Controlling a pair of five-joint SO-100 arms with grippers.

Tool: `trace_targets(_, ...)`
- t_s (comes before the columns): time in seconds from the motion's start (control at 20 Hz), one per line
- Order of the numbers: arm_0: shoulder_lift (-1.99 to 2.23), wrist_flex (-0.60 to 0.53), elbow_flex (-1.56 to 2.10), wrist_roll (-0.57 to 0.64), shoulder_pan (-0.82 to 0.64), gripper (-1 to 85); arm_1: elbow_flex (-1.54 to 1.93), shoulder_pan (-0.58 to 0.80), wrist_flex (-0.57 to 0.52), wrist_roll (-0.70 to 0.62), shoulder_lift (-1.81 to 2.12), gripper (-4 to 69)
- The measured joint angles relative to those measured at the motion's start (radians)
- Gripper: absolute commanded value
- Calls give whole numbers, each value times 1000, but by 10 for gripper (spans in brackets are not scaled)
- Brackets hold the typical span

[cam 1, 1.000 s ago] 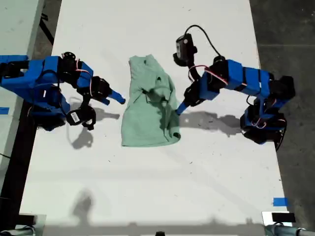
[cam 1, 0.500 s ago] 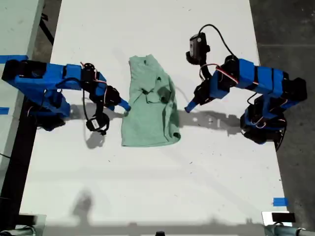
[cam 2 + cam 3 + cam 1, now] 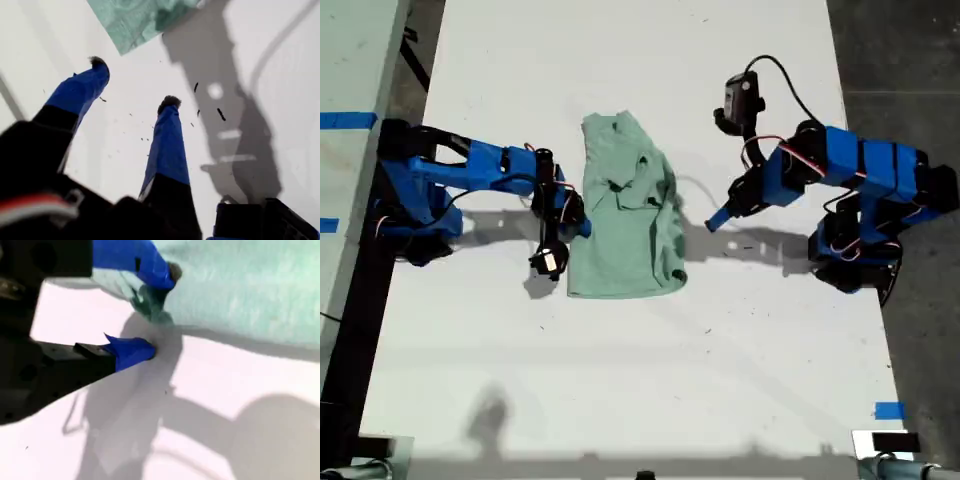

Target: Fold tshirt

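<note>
The tshirt [image 3: 625, 215] lies mid-desk [image 3: 620, 380] already narrowed into a rumpled strip, so crosswise folding remains, with my second gripper [image 3: 160, 315] spread at its side edge and my first gripper [image 3: 132, 82] parted, empty, over bare desk just beside it.

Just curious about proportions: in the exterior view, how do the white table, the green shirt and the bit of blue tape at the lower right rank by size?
1. White table, by far the largest.
2. tshirt.
3. Blue tape, the smallest.
All sit at table level, so nearness doesn't blur the order.
</note>
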Motion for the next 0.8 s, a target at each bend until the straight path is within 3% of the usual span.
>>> trace_targets(0.3,31,100,31,-41,-26,1,66,5,-38,0,32,244)
trace_targets(0.5,416,124,331,-67,-146,1,86,8,-49,0,34,244)
trace_targets(0.8,279,196,25,-87,-49,1,91,8,-74,6,34,242)
